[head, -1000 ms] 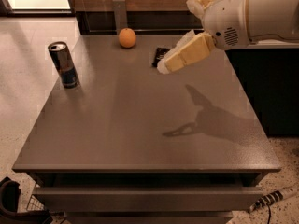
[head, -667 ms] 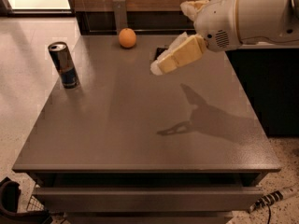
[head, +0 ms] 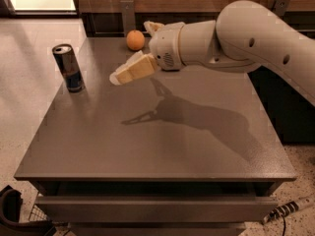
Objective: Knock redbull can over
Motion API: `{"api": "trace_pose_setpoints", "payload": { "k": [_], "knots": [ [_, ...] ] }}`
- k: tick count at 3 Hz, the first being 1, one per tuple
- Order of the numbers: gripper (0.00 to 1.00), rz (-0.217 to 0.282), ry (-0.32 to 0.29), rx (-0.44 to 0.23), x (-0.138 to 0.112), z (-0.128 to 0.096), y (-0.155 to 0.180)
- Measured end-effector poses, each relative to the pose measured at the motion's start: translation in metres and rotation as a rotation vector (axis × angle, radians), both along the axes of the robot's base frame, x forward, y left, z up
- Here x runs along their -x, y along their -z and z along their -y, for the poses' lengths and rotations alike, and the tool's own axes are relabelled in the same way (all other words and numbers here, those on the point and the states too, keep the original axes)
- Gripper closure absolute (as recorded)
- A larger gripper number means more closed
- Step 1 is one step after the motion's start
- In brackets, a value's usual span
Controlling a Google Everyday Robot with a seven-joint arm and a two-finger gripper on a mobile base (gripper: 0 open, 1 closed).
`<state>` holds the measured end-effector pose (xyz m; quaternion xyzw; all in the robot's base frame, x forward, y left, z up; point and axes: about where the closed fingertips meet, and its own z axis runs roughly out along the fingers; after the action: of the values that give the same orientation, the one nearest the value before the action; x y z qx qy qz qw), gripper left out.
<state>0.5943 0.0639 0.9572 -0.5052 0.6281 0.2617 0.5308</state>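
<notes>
The redbull can (head: 69, 68) stands upright near the left edge of the grey table (head: 147, 146). It is slim, with a silver top and a dark blue lower part. My gripper (head: 130, 52) hangs above the table's back middle, to the right of the can and apart from it. Its fingers are spread open and hold nothing. The lower finger (head: 132, 71) points left toward the can. The upper finger (head: 153, 27) sits next to the orange (head: 135, 40).
The orange lies at the table's back edge. A metal post (head: 128, 14) stands behind it against the wooden wall. A dark cabinet (head: 290, 107) is at the right. A cable (head: 285, 210) and a black object (head: 15, 215) lie on the floor in front.
My arm has swung left across the table, bringing the gripper much closer to the can. The can and the orange have not moved.
</notes>
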Motion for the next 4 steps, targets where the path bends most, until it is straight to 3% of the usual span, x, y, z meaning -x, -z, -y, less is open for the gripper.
{"api": "trace_pose_setpoints", "payload": {
  "k": [2, 4],
  "knots": [
    [0.0, -0.002, -0.068, -0.175, -0.026, -0.086, 0.029],
    [0.0, -0.06, -0.11, -0.228, -0.022, -0.14, 0.059]
  ]
}}
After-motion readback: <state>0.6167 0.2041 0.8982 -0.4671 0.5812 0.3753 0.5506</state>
